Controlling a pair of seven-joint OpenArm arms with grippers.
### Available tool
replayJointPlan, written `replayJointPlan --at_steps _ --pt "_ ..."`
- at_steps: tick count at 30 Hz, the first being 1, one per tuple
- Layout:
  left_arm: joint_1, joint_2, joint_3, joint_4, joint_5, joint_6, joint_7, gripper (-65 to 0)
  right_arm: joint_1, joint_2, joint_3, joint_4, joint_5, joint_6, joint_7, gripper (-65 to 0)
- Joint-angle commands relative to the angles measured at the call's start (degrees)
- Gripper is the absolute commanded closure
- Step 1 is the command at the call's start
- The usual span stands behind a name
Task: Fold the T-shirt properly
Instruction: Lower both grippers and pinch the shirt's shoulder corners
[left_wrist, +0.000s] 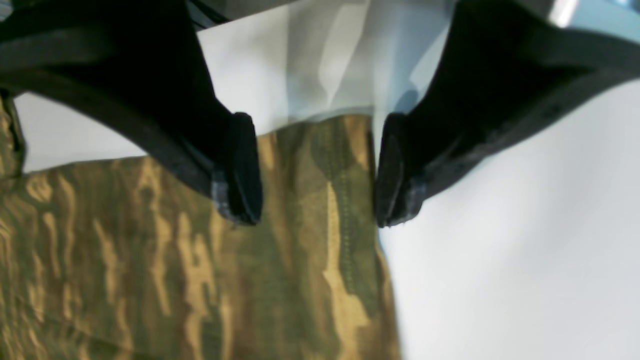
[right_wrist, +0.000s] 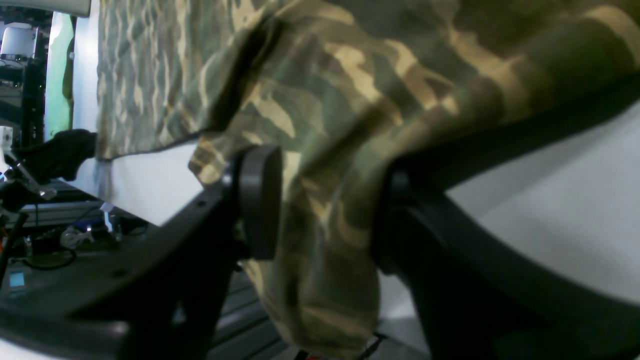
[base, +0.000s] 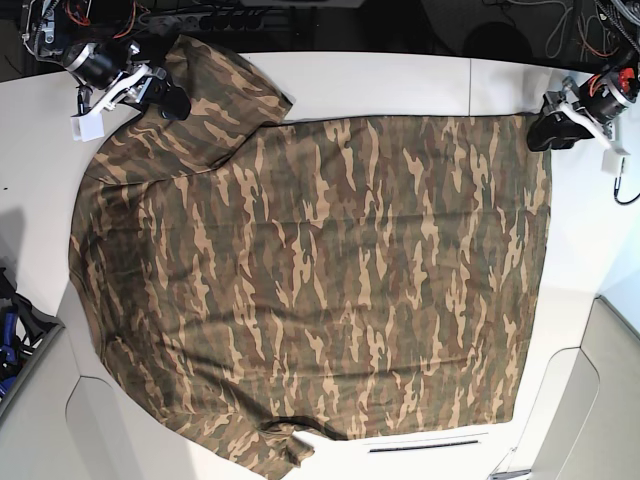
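Camouflage cloth of the T-shirt (right_wrist: 320, 165) is bunched between the pads of the right gripper (right_wrist: 325, 205) at a sleeve corner, though a firm clamp cannot be confirmed; the left gripper (left_wrist: 317, 170) is part open, its pads straddling a hem corner with nothing clenched. Seen from the base view, the garment is laid out flat across the white table (base: 400, 85). No fold is judged made yet; every fold is left to do.

Matt cloth T-shirt (base: 320, 280), smooth white table (base: 400, 85)
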Motion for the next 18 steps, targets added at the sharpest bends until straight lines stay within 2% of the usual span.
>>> replayJointPlan --at_steps 1,8,11,13,15,16,18 --pt "0.31 -0.70 0.66 0.61 0.15 -0.44 0.35 -39.3 -0.11 0.44 0.20 0.63 0.35 0.20 0.31 -27.4" --pt "0.28 -0.72 2.78 0.61 0.55 -0.44 0.31 -39.2 -0.11 0.44 0.20 0.63 0.31 0.20 0.44 -27.3" --pt "0.28 -0.74 2.78 0.61 0.52 -0.44 0.33 -37.9 -0.11 0.44 0.20 0.66 0.31 0.20 0.44 -20.1" --pt "0.28 -0.74 2.78 0.63 0.52 -0.44 0.31 -29.2 -0.02 0.44 0.20 0.66 0.33 0.20 0.46 -11.0" --pt "0.28 -0.74 2.78 0.63 0.48 -0.44 0.24 -16.8 0.22 0.44 0.20 0.63 0.31 0.24 0.46 -1.7" --pt "0.28 -0.74 2.75 0.63 0.48 -0.46 0.04 -12.8 0.37 0.44 0.20 0.66 0.31 0.24 0.44 0.0" --pt "0.26 -0.76 2.75 0.72 0.48 -0.46 -0.33 -9.0 0.66 0.44 0.20 0.66 0.31 0.26 0.37 0.0"
